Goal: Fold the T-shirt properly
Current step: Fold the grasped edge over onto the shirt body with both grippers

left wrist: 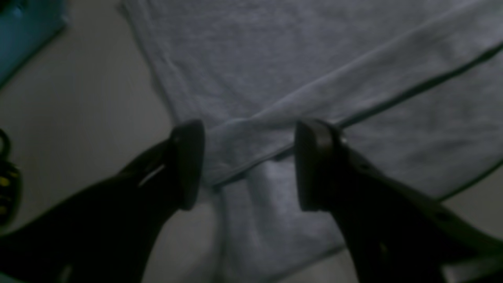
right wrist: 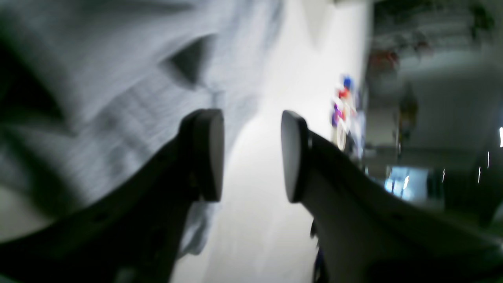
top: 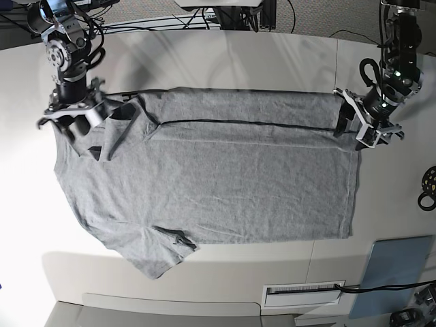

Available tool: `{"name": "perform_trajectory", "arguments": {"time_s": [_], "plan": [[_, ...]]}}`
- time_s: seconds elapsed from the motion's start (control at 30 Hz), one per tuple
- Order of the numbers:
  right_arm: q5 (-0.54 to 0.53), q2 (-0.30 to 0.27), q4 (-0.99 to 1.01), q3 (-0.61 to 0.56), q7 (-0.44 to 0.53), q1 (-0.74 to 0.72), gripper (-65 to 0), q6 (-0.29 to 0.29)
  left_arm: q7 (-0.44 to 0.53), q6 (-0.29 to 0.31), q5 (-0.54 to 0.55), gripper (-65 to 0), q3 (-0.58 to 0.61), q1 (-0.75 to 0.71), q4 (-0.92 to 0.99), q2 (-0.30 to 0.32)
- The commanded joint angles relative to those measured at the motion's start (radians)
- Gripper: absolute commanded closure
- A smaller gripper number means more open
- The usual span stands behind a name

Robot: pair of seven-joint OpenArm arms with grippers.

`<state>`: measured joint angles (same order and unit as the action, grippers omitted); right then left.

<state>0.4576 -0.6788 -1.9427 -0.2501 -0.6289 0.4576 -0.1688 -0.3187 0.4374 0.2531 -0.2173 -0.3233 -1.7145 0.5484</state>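
On my left wrist feed, the left gripper (left wrist: 249, 165) has its two dark fingers spread wide, and I see nothing pinched between them. In the gap and just beyond the fingertips lies the T-shirt (left wrist: 314, 70), grey and flat on the pale table (left wrist: 78, 102). A folded edge of the cloth runs slantwise from between the fingers away to the far right, with a thin dark line along it. Out past the left finger, at the far corner, sits a blue pad (left wrist: 23, 35).

On my right wrist feed, the right gripper (right wrist: 251, 155) shows a moderate gap between its pads, and grey cloth beside the left finger and bright bare table fill that gap. The T-shirt (right wrist: 118, 78) is bunched in rumpled folds to the left of the left finger and partly behind it; the picture is blurred, so I cannot tell whether that finger touches the cloth. I see nothing held.

On the base camera, the T-shirt (top: 225, 184) is spread across the table (top: 225, 54), plain side up, its far long edge folded over toward the middle. The left gripper (top: 360, 126) is at the hem corner of that folded strip, fingers apart. The right gripper (top: 73, 116) is at the collar and shoulder end, where the fabric is crumpled beside it. The blue pad (top: 392, 276) lies well away from both, near the front edge.
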Motion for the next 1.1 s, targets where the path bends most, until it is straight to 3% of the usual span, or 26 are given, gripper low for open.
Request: {"name": "perform_trajectory", "arguments": {"time_s": [0.0,0.1,0.13,0.23,0.33,0.5,0.67,1.0,1.07], "plan": [[-0.006,-0.013,-0.012,0.008,0.009,-0.003,-16.2,-0.055,0.003,-0.006,0.046,-25.1,-0.008,0.004,-0.015,0.016],[-0.069,0.018,-0.012,0.035,0.012,-0.003,0.0,-0.090,-0.035,-0.007,0.167,-1.1,-0.008,-0.003,-0.015,0.016],[-0.093,0.034,-0.012,0.048,0.015,-0.003,0.0,-0.090,-0.040,-0.008,0.196,0.0,-0.008,-0.010,-0.015,0.016],[-0.180,0.085,-0.002,0.100,0.048,-0.004,0.0,-0.087,-0.041,-0.028,0.223,0.0,-0.008,-0.029,-0.015,0.000],[-0.259,0.123,0.058,0.158,0.066,-0.013,0.0,-0.030,-0.040,-0.064,0.223,0.0,-0.008,-0.033,0.015,-0.040],[-0.368,0.156,0.177,0.203,0.110,-0.044,0.0,0.041,0.004,-0.037,0.230,0.0,-0.008,0.011,0.147,-0.084],[-0.417,0.192,0.311,0.203,0.101,-0.095,0.0,0.144,-0.043,-0.018,0.296,0.0,-0.008,0.043,0.259,-0.102],[-0.411,0.199,0.317,0.206,0.056,0.002,0.0,0.153,-0.073,-0.016,0.301,0.0,-0.008,-0.078,0.290,-0.094],[-0.386,0.199,0.289,0.206,0.056,0.040,0.0,0.152,-0.074,0.013,0.301,0.0,-0.009,-0.105,0.290,-0.089]]}}
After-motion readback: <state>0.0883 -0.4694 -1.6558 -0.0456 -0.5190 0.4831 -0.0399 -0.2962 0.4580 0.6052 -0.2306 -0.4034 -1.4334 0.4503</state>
